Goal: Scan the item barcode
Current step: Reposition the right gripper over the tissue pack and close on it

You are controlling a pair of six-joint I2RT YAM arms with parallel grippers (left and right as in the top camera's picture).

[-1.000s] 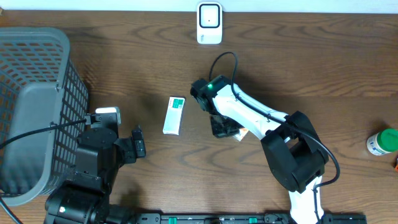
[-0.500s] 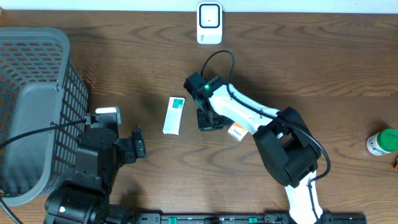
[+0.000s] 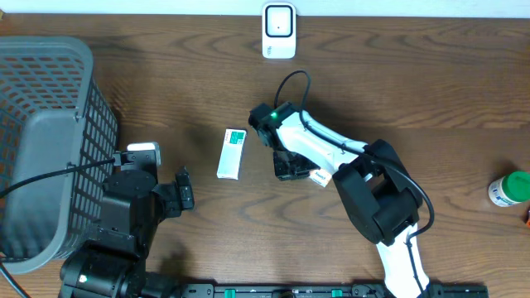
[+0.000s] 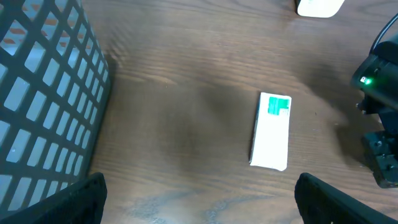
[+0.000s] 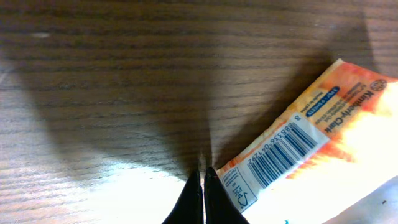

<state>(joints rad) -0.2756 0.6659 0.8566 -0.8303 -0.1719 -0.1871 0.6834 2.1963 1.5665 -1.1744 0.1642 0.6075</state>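
Observation:
An orange-and-white packet lies flat on the table with its barcode facing up, also visible in the overhead view. My right gripper is shut with nothing between its fingers. Its tips are at the table, right against the packet's left corner. A white box with a green end lies left of it. The white scanner stands at the table's far edge. My left gripper is open and empty, well short of the box.
A grey mesh basket fills the left side. A green-capped bottle stands at the far right edge. The right arm shows beside the box in the left wrist view.
The right gripper swung left toward the box, then came back right to the packet's corner, staying shut. The left arm has not moved.

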